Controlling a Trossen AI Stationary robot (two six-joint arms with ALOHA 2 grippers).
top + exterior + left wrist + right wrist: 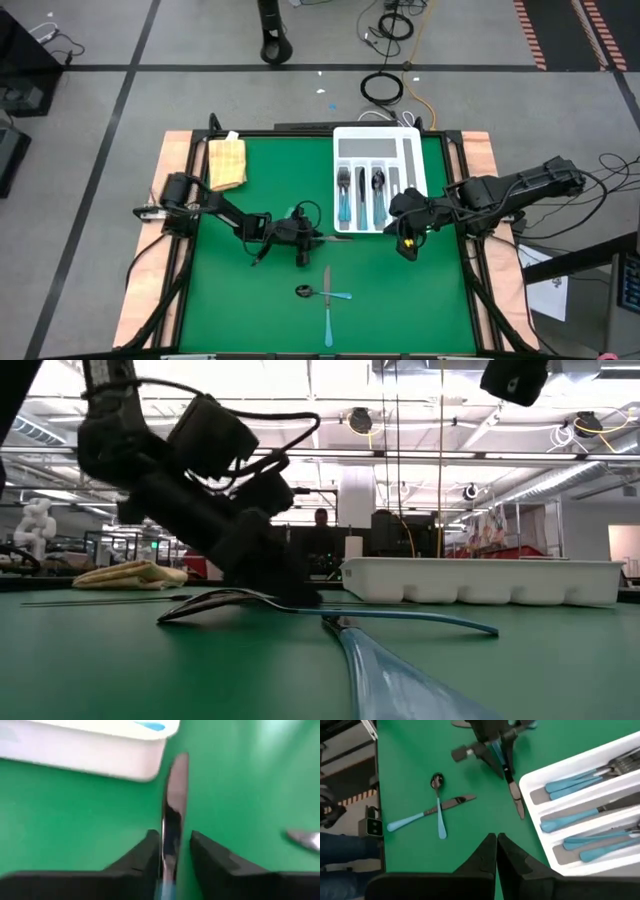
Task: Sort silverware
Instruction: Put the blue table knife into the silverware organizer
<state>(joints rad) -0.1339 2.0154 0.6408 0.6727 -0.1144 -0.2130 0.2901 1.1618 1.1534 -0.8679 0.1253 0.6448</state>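
Note:
A knife [336, 238] with a light-blue handle lies on the green mat just in front of the white tray [340, 135], its blade [172, 805] pointing right. My left gripper [316, 238] is low on the mat, open, with this knife between its fingers. My right gripper [407, 250] hangs shut and empty above the mat, beside the tray's near right corner. A spoon [306, 291] and a second knife [327, 305] lie crossed nearer the front edge. Several pieces of silverware [362, 195] lie in the tray's compartments. My left gripper stands astride the knife where blade meets handle [167, 870], slanting down from the table's left, fingers along the knife. One finger [150, 852] lies against the blade's edge; a strip of mat shows between the blade and the other finger [205, 855]. The knife lies on the mat.
A folded yellow cloth [226, 162] lies at the mat's far left corner. The tray wall [100, 750] stands just beside the knife's blade. Open mat spreads left of and in front of the crossed spoon [437, 795] and knife [432, 811].

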